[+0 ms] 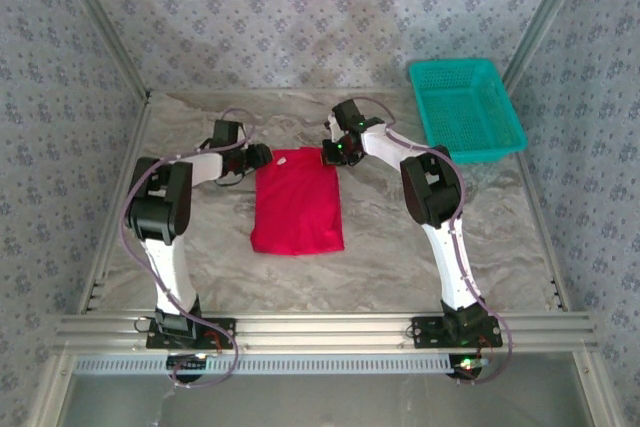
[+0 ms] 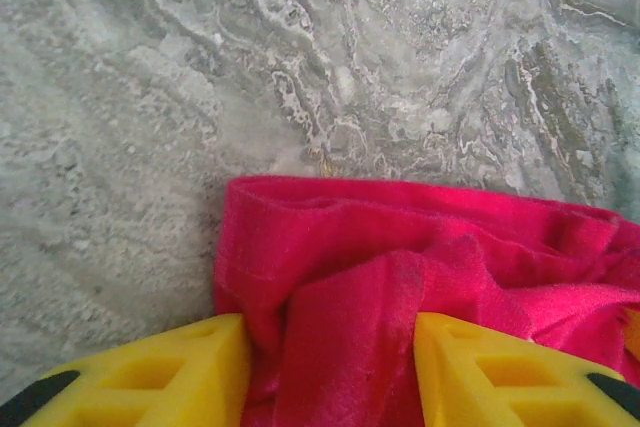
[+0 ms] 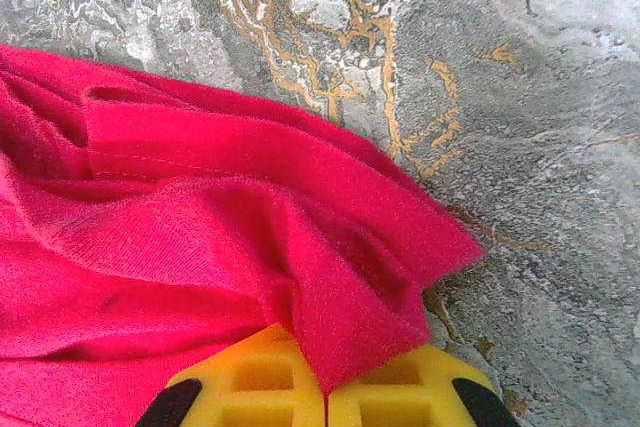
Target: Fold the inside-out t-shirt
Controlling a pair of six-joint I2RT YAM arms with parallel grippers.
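Note:
The red t-shirt (image 1: 297, 202) lies on the marble table as a narrow folded rectangle, its far edge between the two grippers. At the far left corner my left gripper (image 1: 262, 157) is open. In the left wrist view its yellow fingers (image 2: 170, 377) stand apart, with a bunched ridge of the t-shirt (image 2: 400, 237) filling the gap. My right gripper (image 1: 335, 152) is at the far right corner. In the right wrist view the right gripper (image 3: 327, 387) is shut, with a pointed fold of the t-shirt (image 3: 200, 217) pinched between its fingertips.
A teal mesh basket (image 1: 466, 109) stands at the back right of the table (image 1: 400, 237). Patterned walls and metal frame posts close in the sides and back. Bare marble lies to the left, to the right and in front of the shirt.

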